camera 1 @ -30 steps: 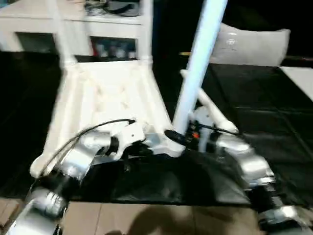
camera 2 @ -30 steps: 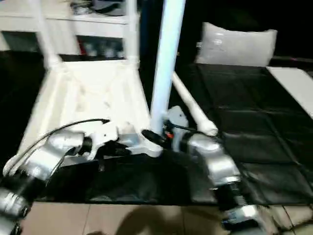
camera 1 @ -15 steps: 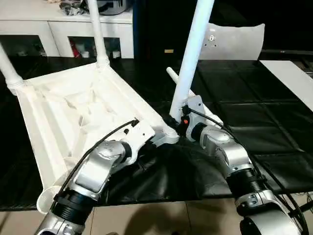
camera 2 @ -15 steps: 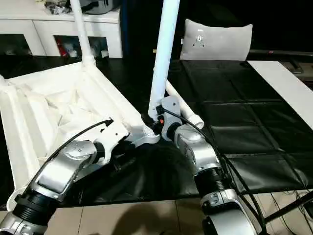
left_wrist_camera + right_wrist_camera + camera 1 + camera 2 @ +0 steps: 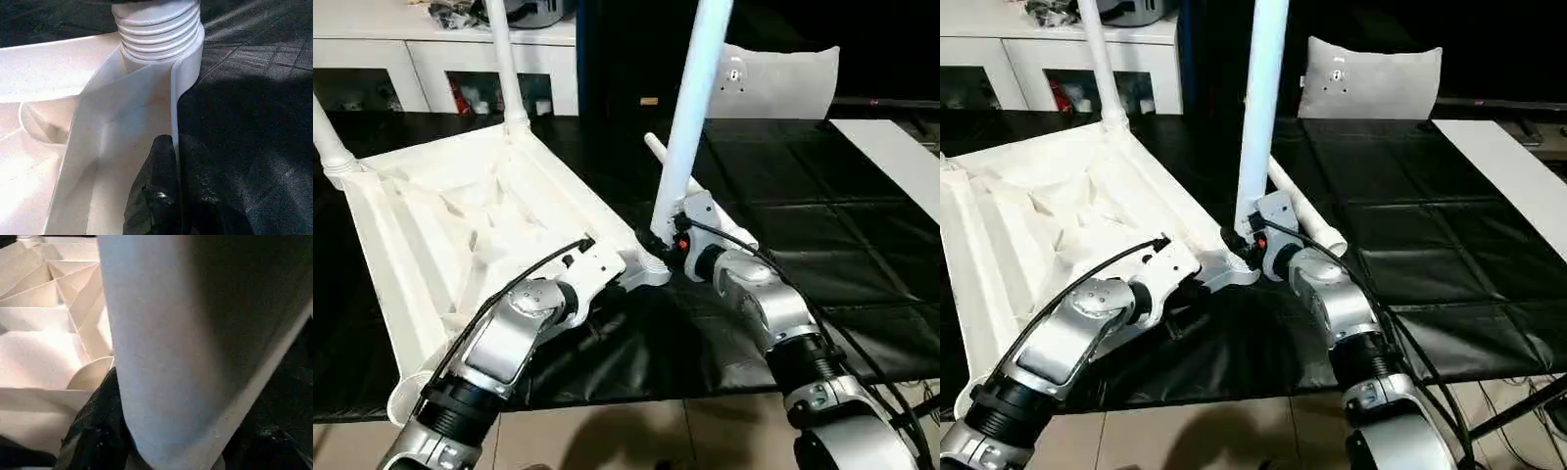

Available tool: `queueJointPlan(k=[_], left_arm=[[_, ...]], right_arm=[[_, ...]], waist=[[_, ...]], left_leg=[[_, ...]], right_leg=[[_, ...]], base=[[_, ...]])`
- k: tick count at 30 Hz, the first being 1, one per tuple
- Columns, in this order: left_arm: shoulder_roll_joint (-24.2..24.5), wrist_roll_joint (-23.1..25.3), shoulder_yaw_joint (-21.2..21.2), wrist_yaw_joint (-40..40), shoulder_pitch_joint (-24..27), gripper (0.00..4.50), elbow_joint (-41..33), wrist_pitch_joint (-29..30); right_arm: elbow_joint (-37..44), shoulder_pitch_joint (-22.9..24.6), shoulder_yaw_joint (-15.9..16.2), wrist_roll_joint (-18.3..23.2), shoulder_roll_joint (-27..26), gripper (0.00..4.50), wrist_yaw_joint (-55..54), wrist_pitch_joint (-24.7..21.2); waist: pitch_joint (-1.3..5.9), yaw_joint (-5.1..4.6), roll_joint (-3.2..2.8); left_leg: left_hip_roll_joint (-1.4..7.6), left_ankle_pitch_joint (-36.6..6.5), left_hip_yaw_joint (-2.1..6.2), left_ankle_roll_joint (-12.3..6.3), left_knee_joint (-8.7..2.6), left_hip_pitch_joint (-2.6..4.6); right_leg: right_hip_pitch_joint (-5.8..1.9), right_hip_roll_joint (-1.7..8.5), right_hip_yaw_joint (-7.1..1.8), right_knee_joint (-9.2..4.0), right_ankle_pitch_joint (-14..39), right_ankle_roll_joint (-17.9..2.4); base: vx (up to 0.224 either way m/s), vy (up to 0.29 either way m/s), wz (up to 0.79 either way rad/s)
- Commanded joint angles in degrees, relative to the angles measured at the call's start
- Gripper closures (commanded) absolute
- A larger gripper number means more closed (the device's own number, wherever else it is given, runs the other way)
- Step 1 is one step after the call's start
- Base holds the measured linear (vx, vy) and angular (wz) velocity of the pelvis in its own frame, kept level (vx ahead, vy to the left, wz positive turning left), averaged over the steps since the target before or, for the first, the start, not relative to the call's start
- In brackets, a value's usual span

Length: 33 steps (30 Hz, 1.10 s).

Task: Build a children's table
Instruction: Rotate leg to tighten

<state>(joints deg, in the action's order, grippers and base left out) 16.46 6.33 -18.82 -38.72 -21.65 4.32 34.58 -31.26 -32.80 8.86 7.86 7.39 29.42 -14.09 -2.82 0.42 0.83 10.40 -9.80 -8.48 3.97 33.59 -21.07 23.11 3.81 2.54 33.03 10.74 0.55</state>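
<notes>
While right hand (image 5: 658,245) grips leg (image 5: 690,122) — left hand (image 5: 168,196) pinches tabletop rim (image 5: 183,83).

Head views sharp, evenly lit from overhead; white tabletop (image 5: 460,225) glares; wrist views soft, dim toward 6 o'clock.

Looked like a robotics lab or test room dressed up a bit like a home. The bench (image 5: 862,245) was wrapped in black quilted sheeting, a white sideboard (image 5: 431,59) with glass-front cubbies and clutter on top stood behind it, a stiff grey panel stood at the back, and the floor (image 5: 1234,436) was beige tile.
</notes>
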Motion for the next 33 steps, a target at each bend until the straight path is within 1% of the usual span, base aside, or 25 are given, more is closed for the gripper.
queueJointPlan(k=[1,2,5,8,9,10,11,12,13,14,16,17,18,19,22,24,25,26,27,28,29,31,33], left_arm=[[0.6,0.4,1.2,1.1,-2.3,4.50,-0.7,-2.3],[0.9,0.4,1.2,0.9,-2.5,4.50,-0.5,-2.7],[1.3,0.3,1.1,0.6,-2.9,4.50,0.0,-3.3],[1.8,0.3,0.9,0.0,-3.2,4.50,0.4,-3.9],[1.9,0.2,0.8,-0.3,-3.2,4.50,0.6,-4.2],[2.0,0.1,0.8,-0.4,-3.3,4.50,0.8,-4.4],[2.0,0.1,0.8,-0.4,-3.3,4.50,0.8,-4.4],[2.0,0.0,0.8,-0.4,-3.4,4.50,0.9,-4.5],[2.0,0.0,0.8,-0.4,-3.4,4.50,0.9,-4.5],[2.1,-0.1,0.8,-0.7,-3.5,4.50,1.0,-4.8],[2.3,-0.2,0.8,-0.8,-3.6,4.50,1.2,-5.0],[2.6,-0.4,0.7,-1.1,-3.8,4.50,1.4,-5.4],[2.8,-0.5,0.7,-1.3,-4.0,4.50,1.6,-5.7],[3.2,-0.6,0.5,-1.6,-4.2,4.50,1.9,-6.1],[3.5,-0.6,0.6,-1.9,-4.5,4.50,2.5,-6.7],[3.6,-0.8,0.6,-2.2,-4.8,4.50,3.1,-7.2],[3.7,-0.8,0.7,-2.3,-4.9,4.50,3.3,-7.3],[3.8,-0.8,0.7,-2.4,-5.0,4.50,3.5,-7.4],[3.9,-0.8,0.6,-2.5,-5.2,4.50,3.6,-7.6],[3.9,-0.8,0.6,-2.6,-5.2,4.50,3.7,-7.7],[3.9,-0.9,0.6,-2.6,-5.2,4.50,3.8,-7.7],[4.1,-1.1,0.5,-2.7,-5.4,4.50,4.1,-8.1],[4.6,-1.2,0.2,-3.5,-5.5,4.50,4.7,-8.9]], right_arm=[[-3.3,3.0,2.3,-1.7,0.5,2.55,1.7,-2.8],[-2.7,3.4,2.5,-1.6,1.1,2.55,2.9,-2.9],[-2.2,4.1,3.3,-1.7,2.7,2.55,6.3,-1.8],[-2.2,4.2,4.5,-2.1,3.7,2.55,9.0,-0.4],[-2.5,4.1,4.7,-2.2,3.9,2.55,9.5,-0.5],[-2.8,4.0,4.5,-2.3,3.9,2.55,9.5,-0.5],[-2.8,4.0,4.5,-2.3,3.9,2.55,9.5,-0.5],[-3.0,3.9,4.4,-2.3,3.9,2.20,9.5,-0.5],[-3.1,3.9,4.3,-2.3,3.9,2.20,9.5,-0.6],[-3.3,3.8,3.9,-2.0,3.7,1.85,9.6,-0.9],[-3.3,3.8,3.5,-1.8,3.7,1.80,9.7,-1.1],[-3.3,3.8,3.3,-1.7,3.6,1.66,9.8,-1.2],[-3.3,3.8,3.1,-1.5,3.7,1.51,10.1,-1.1],[-3.1,3.9,2.9,-1.3,3.8,1.51,10.6,-0.5],[-2.3,4.3,2.5,-0.9,4.3,1.21,11.6,0.2],[-1.3,4.7,2.2,-0.4,4.9,1.02,12.6,0.3],[-0.8,4.9,2.0,0.0,5.1,0.86,13.2,0.4],[-0.3,5.1,1.8,0.2,5.5,0.86,13.7,0.4],[0.1,5.3,1.6,0.3,5.8,0.70,14.2,0.4],[0.4,5.5,1.5,0.4,6.1,0.70,14.5,0.4],[0.5,5.5,1.4,0.5,6.2,0.61,14.6,0.4],[1.1,5.9,1.1,0.6,6.7,0.41,15.3,0.5],[3.0,6.9,0.4,1.4,8.3,0.22,17.4,0.7]], waist=[[2.38,0.48,-0.76],[2.37,0.66,-0.49],[2.52,1.28,-0.44],[2.59,1.94,-0.22],[2.67,2.08,-0.31],[2.68,2.09,-0.24],[2.69,2.16,-0.29],[2.67,2.17,-0.30],[2.62,2.17,-0.32],[2.61,2.16,-0.37],[2.57,2.15,-0.40],[2.51,2.09,-0.39],[2.51,2.05,-0.55],[2.54,2.04,-0.51],[2.51,1.96,-0.69],[2.59,2.04,-0.63],[2.63,2.08,-0.75],[2.66,2.12,-0.65],[2.76,2.12,-0.63],[2.68,2.17,-0.80],[2.70,2.19,-0.85],[2.80,2.34,-0.77],[2.96,2.59,-0.81]], left_leg=[[1.82,-33.9,1.15,1.80,-5.24,1.24],[1.80,-32.8,1.04,1.42,-5.22,1.15],[1.87,-29.4,0.68,0.81,-5.22,0.89],[1.89,-26.8,0.32,0.27,-5.18,0.88],[1.91,-25.5,0.32,0.20,-5.25,0.77],[1.94,-24.7,0.25,0.09,-5.28,0.69],[1.94,-24.4,0.22,0.08,-5.25,0.72],[1.93,-24.2,0.18,0.08,-5.24,0.72],[1.94,-24.2,0.22,0.12,-5.27,0.71],[1.95,-24.5,0.28,0.26,-5.31,0.71],[1.92,-25.3,0.31,0.46,-5.28,0.84],[1.93,-25.8,0.44,0.58,-5.34,0.79],[1.86,-26.4,0.48,0.76,-5.32,0.84],[1.85,-26.6,0.49,0.79,-5.29,0.90],[1.82,-27.1,0.56,0.79,-5.27,0.91],[1.88,-26.4,0.45,0.61,-5.20,0.91],[1.87,-26.2,0.45,0.56,-5.20,0.92],[1.91,-25.6,0.40,0.43,-5.21,0.80],[1.98,-24.6,0.40,0.28,-5.26,0.61],[1.98,-24.1,0.32,0.16,-5.26,0.55],[2.00,-23.9,0.27,0.12,-5.23,0.59],[2.05,-22.5,0.10,-0.02,-5.15,0.55],[2.07,-20.8,-0.01,-0.33,-5.09,0.45]], right_leg=[[-0.67,3.58,-1.34,-5.47,29.7,-7.0],[-0.74,3.66,-1.46,-5.33,29.2,-7.4],[-1.04,3.78,-1.77,-5.14,27.5,-7.8],[-1.20,3.75,-1.90,-5.01,26.0,-8.2],[-1.41,3.77,-1.91,-4.83,25.0,-8.5],[-1.52,3.73,-1.90,-4.79,24.5,-8.6],[-1.50,3.73,-1.91,-4.77,24.4,-8.7],[-1.52,3.70,-1.89,-4.79,24.5,-8.7],[-1.53,3.70,-1.86,-4.80,24.9,-8.6],[-1.55,3.65,-1.77,-4.84,25.7,-8.4],[-1.41,3.62,-1.69,-5.02,26.9,-8.0],[-1.46,3.65,-1.60,-5.08,27.9,-7.6],[-1.39,3.60,-1.54,-5.25,28.8,-7.2],[-1.37,3.63,-1.52,-5.26,29.0,-7.1],[-1.31,3.69,-1.45,-5.47,30.1,-6.7],[-1.31,3.61,-1.50,-5.46,29.0,-6.9],[-1.35,3.55,-1.51,-5.34,28.5,-7.2],[-1.47,3.53,-1.51,-5.21,27.4,-7.5],[-1.72,3.55,-1.54,-4.88,25.8,-8.1],[-1.71,3.53,-1.56,-4.83,24.9,-8.5],[-1.76,3.58,-1.59,-4.84,24.6,-8.7],[-1.87,3.56,-1.71,-4.63,22.8,-9.3],[-2.14,3.52,-1.76,-4.42,20.8,-9.6]], base=[[0.000,0.000,0.00],[0.000,0.000,0.00],[0.000,0.000,0.00],[0.000,0.000,0.00],[0.000,0.000,0.00],[0.000,0.000,0.00],[0.000,0.000,0.00],[0.000,0.000,0.00],[0.000,0.000,0.00],[0.000,0.000,0.00],[0.000,0.000,0.00],[0.000,0.000,0.00],[0.000,0.000,0.00],[0.000,0.000,0.00],[0.000,0.000,0.00],[0.000,0.000,0.00],[0.000,0.000,0.00],[0.000,0.000,0.00],[0.000,0.000,0.00],[0.000,0.000,0.00],[0.000,0.000,0.00],[0.000,0.000,0.00],[0.000,0.000,0.00]])
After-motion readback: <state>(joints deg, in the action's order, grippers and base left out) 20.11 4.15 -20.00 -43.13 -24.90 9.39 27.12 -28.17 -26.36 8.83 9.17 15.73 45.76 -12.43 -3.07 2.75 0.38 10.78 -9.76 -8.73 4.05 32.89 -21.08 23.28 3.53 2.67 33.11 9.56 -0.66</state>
